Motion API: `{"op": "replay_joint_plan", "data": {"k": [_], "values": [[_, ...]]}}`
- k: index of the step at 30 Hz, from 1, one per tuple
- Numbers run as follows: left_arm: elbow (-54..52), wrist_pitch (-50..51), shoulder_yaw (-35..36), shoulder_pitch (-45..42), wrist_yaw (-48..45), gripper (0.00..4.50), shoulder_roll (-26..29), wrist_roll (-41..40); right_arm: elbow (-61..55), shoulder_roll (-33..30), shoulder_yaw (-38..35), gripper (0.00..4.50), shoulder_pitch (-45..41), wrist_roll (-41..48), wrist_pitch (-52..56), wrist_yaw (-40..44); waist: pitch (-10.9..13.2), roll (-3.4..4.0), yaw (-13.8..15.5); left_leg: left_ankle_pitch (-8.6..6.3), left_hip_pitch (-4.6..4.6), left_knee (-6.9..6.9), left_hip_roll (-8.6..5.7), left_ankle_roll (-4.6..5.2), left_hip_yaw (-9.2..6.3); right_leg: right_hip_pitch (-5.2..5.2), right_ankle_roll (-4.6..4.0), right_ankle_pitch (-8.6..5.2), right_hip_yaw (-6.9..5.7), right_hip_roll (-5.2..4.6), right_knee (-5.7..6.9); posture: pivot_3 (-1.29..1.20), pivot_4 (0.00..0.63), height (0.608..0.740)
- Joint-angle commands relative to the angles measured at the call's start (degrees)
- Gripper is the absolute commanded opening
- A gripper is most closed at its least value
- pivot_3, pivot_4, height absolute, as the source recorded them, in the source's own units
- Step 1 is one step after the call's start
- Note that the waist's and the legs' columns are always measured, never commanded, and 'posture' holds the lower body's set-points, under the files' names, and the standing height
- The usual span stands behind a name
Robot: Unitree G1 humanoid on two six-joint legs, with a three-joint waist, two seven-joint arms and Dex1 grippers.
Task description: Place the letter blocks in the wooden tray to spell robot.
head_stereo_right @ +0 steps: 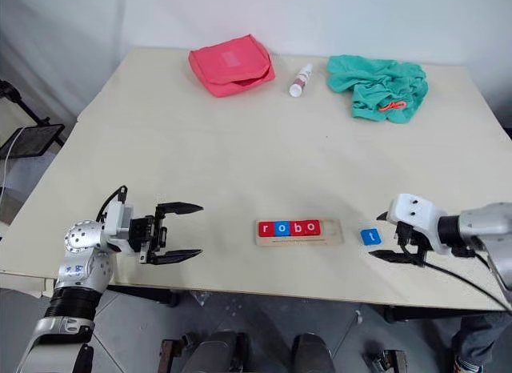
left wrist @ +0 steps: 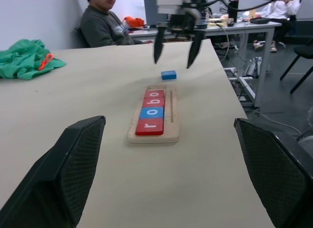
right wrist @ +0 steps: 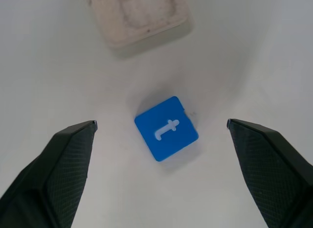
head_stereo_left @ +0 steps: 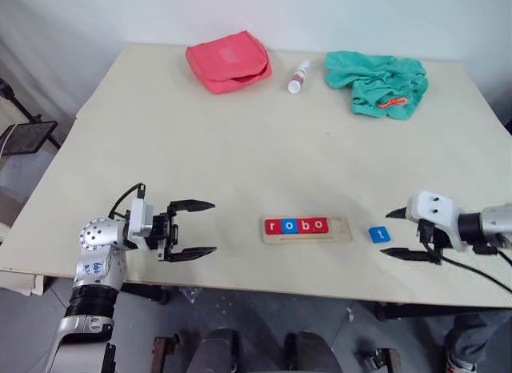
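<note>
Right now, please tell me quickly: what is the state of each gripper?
Left gripper: open, holding nothing.
Right gripper: open, holding nothing, beside the blue t block.

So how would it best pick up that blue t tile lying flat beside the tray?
Probably from above, pinching two opposite side edges of the blue t tile. It lies flat on the table, so only its thin edges offer grip. The open right end effector is already beside it.
</note>
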Motion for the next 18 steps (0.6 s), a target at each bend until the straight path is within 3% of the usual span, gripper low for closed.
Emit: {"op": "replay_joint_plan", "data": {"k": [1, 18], "values": [[-2.6, -0.5, 0.7, 1.2, -2.5, 4.50, 0.5, -1.2, 7.1, 1.5, 3.4, 4.46, -5.2, -3.3, -6.5, 4.9, 0.0, 0.00, 0.0, 0.00, 0.00, 0.00, 0.01, 0.00, -0.04, 0.01, 0.00, 0.00, 0.00, 0.00, 0.01, 0.00, 0.150, 0.740], [-6.9, 0.4, 2.4, 5.0, -0.6, 4.50, 1.4, -1.2, 17.5, 6.0, 7.0, 4.46, -10.4, -7.8, -14.9, 9.7, 0.0, 0.00, 0.2, 0.00, -0.07, 0.06, 0.00, -0.01, -0.15, 0.01, 0.00, 0.00, -0.22, -0.01, 0.04, 0.00, 0.150, 0.740]]}}
